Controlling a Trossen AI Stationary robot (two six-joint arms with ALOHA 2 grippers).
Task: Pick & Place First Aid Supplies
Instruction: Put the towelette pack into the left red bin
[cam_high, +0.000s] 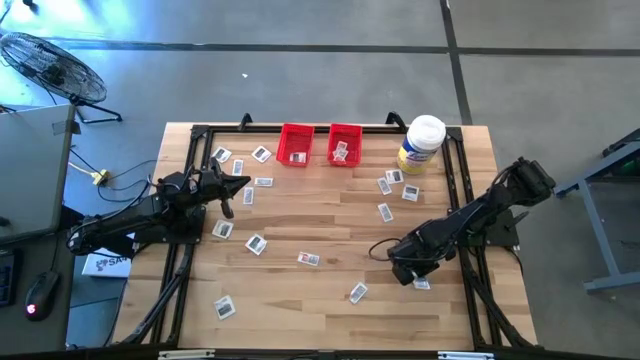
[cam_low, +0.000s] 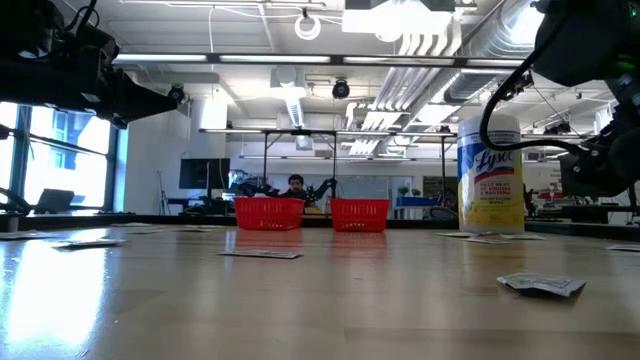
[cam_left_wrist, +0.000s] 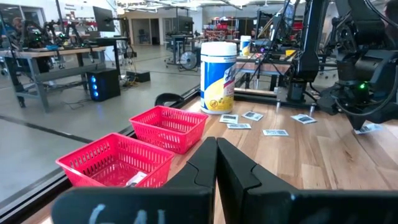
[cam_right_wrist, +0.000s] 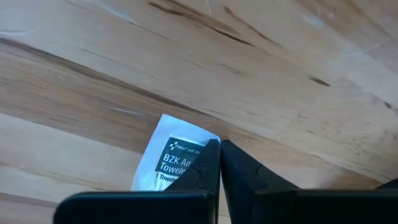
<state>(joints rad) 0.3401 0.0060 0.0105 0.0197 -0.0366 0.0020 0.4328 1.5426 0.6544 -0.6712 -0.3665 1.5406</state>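
**White packet may slip from the pinch**

Wood table (cam_high: 330, 225), near right part: that is where the packet (cam_right_wrist: 171, 155) lies flat, right under the right gripper (cam_right_wrist: 220, 144). The two red bins (cam_high: 295, 143) are at the far edge, well apart from it.

The right gripper's fingers are pressed together at one edge of the packet. I cannot tell if they caught the edge or closed just beside it. If they missed, the arm would lift with nothing. If they caught only a thin bit, the packet could swing, slip out and fall short of a bin.

The packet's long side runs about the same way the fingers point, tipped a little to one side. The top of its print points away from the wrist.

The left gripper (cam_left_wrist: 216, 142) waits at the far left, fingers together, holding nothing.
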